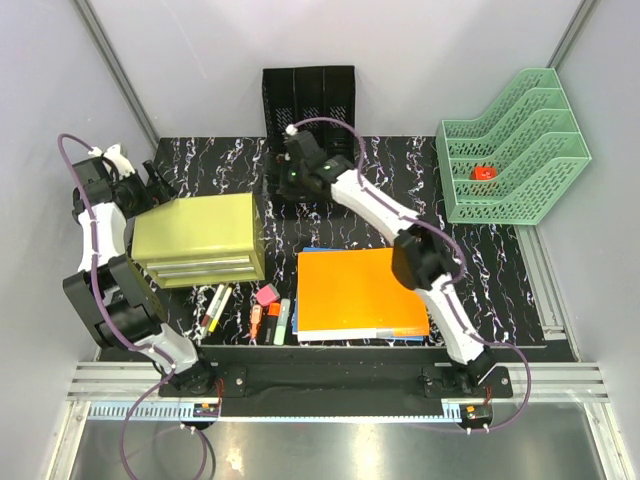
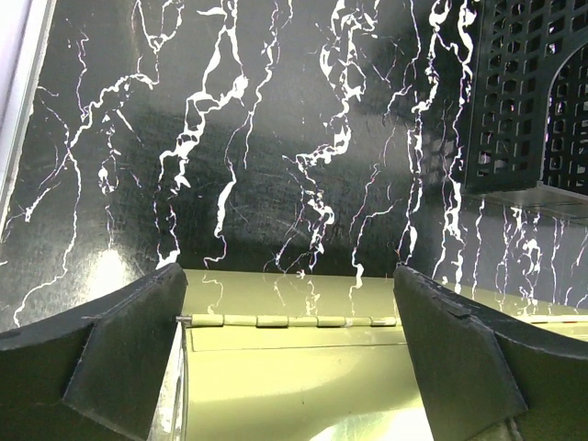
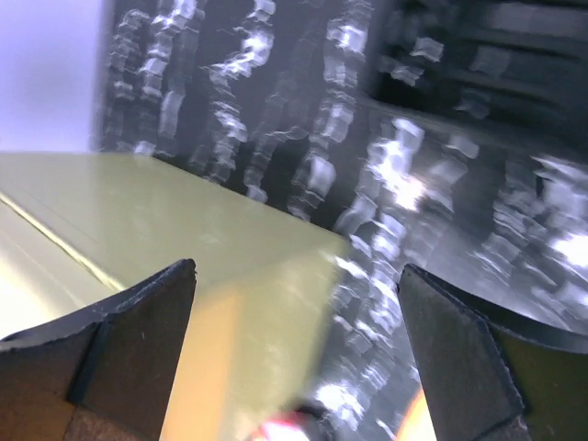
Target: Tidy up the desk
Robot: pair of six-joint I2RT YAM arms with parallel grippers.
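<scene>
The left tool (image 2: 289,283) is released, its fingers (image 2: 129,349) spread wide over the hinged edge of an olive drawer box (image 2: 294,377), gripping nothing. The right tool (image 3: 299,268) is also released and empty, near the box's far right corner, in front of a black mesh file holder (image 1: 308,95). The black, white-veined surface (image 1: 500,270) lies beneath everything. It also carries an orange folder (image 1: 360,290), markers (image 1: 250,312) and a green rack (image 1: 515,150).
</scene>
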